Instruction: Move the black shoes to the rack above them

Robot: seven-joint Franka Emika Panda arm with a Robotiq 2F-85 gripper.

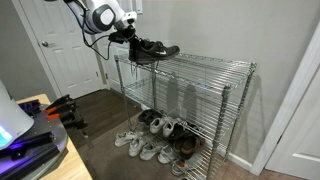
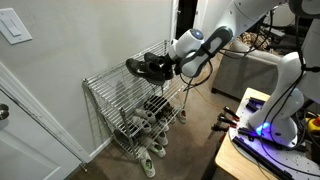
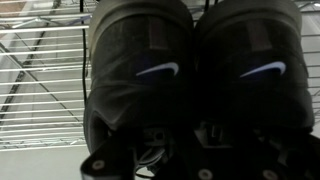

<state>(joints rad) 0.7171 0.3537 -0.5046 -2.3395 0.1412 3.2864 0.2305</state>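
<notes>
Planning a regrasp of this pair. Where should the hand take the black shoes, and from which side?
Probably the touching inner collars, coming from the heel end: the black shoes lie side by side, toes pointing away, so one pinch holds both.

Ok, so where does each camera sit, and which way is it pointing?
Exterior view: off the rack's long side, facing it and the door; arm enters top left, gripper holding the black shoes.
Exterior view: by a wall, facing the rack's end; arm and base show on the right.
Wrist view: on the wrist, close on the black shoes, rack grid behind; the gripper's black fingers show along the bottom.
Shared: both exterior views show arm, black shoes, rack and the sneakers underneath.
</notes>
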